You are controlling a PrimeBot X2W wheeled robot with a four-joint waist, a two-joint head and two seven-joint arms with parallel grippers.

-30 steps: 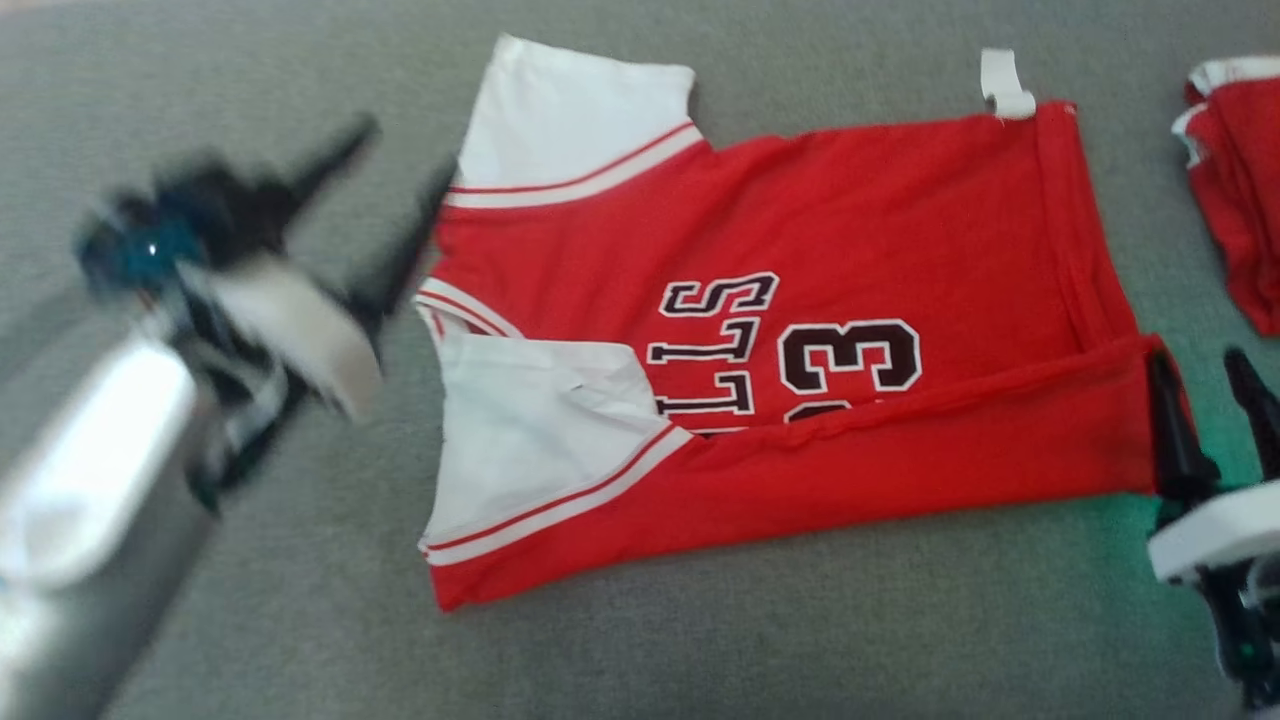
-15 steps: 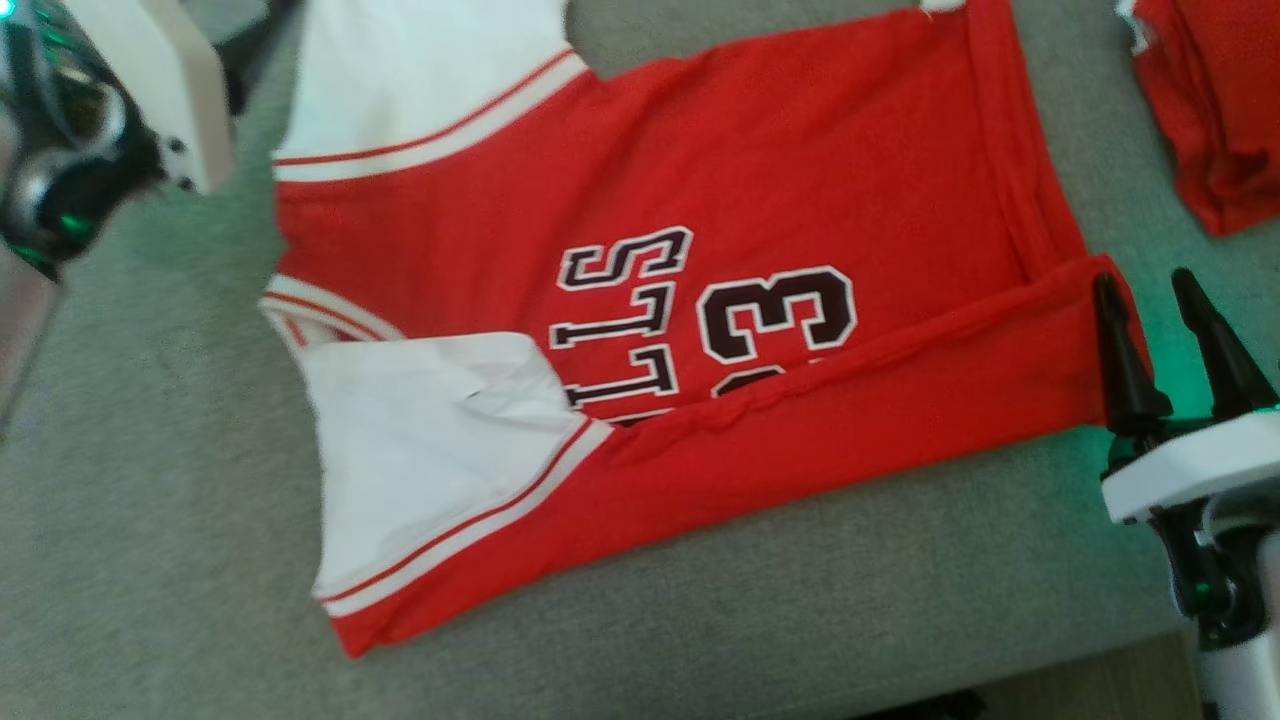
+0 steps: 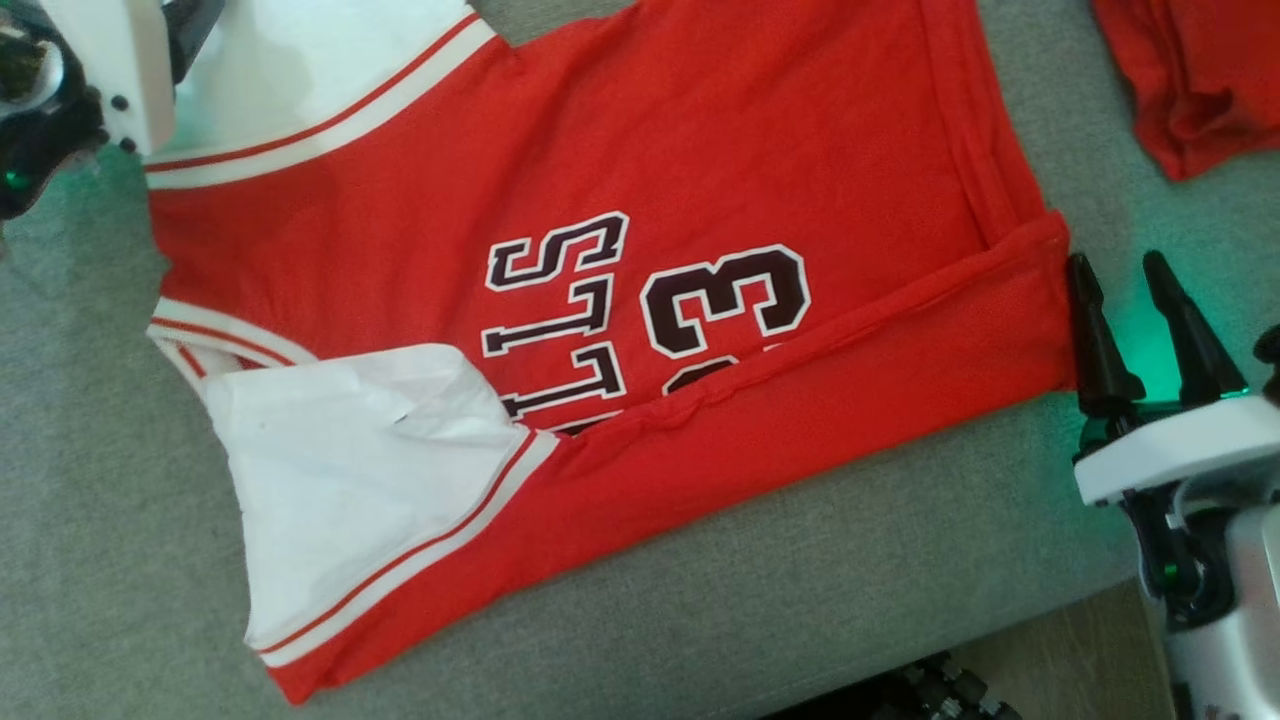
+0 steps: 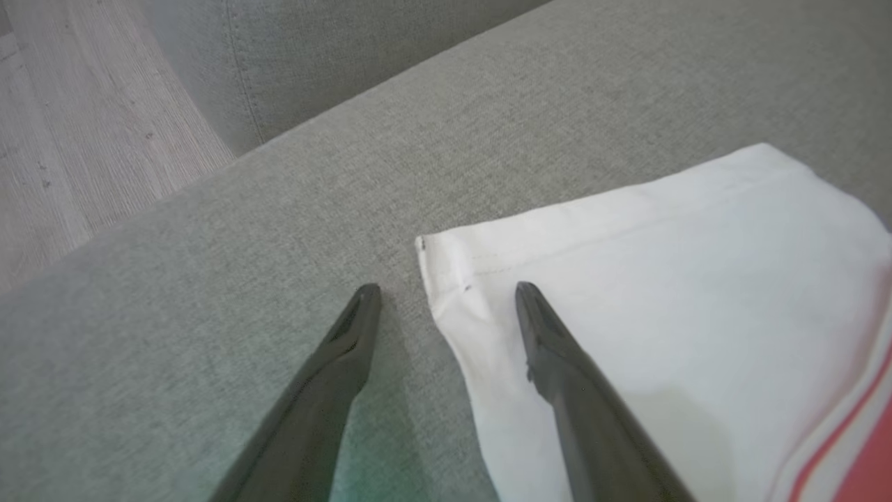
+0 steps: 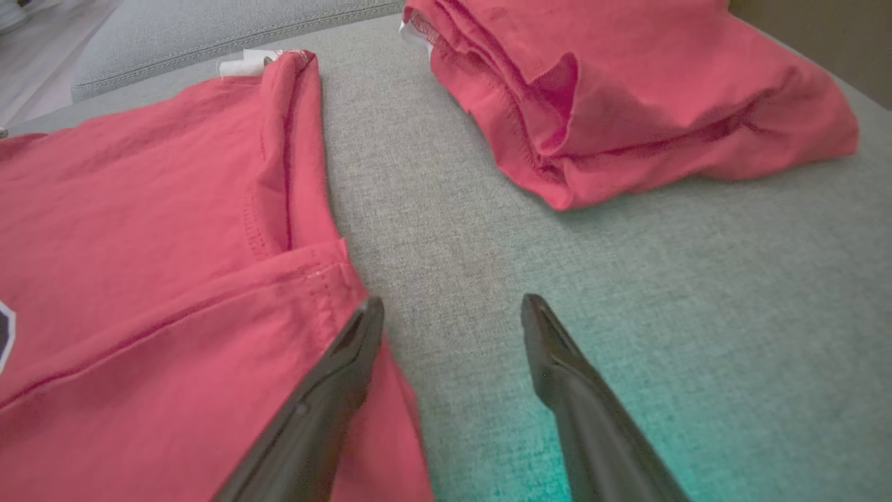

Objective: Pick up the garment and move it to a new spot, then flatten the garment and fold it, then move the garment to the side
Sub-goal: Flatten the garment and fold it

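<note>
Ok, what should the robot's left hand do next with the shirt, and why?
Probably dip and pinch the corner of the white sleeve: the left hand is open, one finger over the sleeve, the other over the couch.

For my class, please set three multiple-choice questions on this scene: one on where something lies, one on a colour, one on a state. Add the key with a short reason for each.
1. Where does the bunched red garment lie relative to the jersey?
A. On its printed number
B. Apart from it on the grey cushion, on the robot's right
C. Under one of its sleeves

2. What colour are the jersey's sleeves?
A. White
B. Blue
C. Black

3. How do the jaws of the right gripper stand?
A. Shut on the hem
B. Shut on the bunched garment
C. Open

Key: 1 B, bare cushion shows between the two. 2 A, both sleeves are white with red-striped trim. 3 C, the jaws stand apart at the jersey's hem corner, gripping nothing.
</note>
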